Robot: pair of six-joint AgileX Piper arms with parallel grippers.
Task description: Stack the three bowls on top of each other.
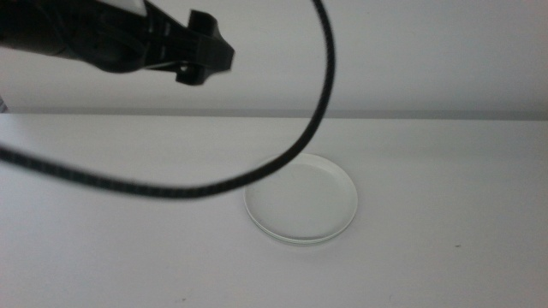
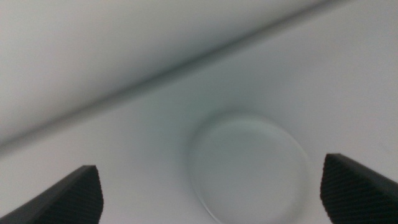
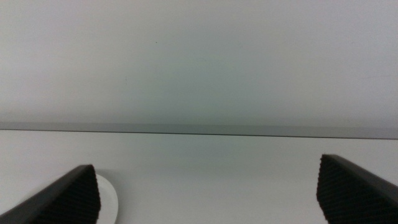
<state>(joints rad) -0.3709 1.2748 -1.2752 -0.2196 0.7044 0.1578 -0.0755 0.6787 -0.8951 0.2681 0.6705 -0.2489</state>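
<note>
White tabletop (image 1: 103,257) met a pale wall along a straight seam across the scene. Only one round of dishes showed in the middle view: the bowls (image 1: 301,199) sat nested as a single low stack just right of centre, a white one on top, with a second rim peeking out along the stack's edge from about 6 to 8 o'clock. How many lay beneath it could not be counted. One black braided cable (image 1: 318,111) looped across the view, crossing the stack's rim at about 10 o'clock. The left gripper (image 1: 201,56) hung high at about 11 o'clock from the stack, clear of it; its jaws stood wide apart and empty. The right gripper (image 3: 205,193) was likewise spread wide, holding nothing.
</note>
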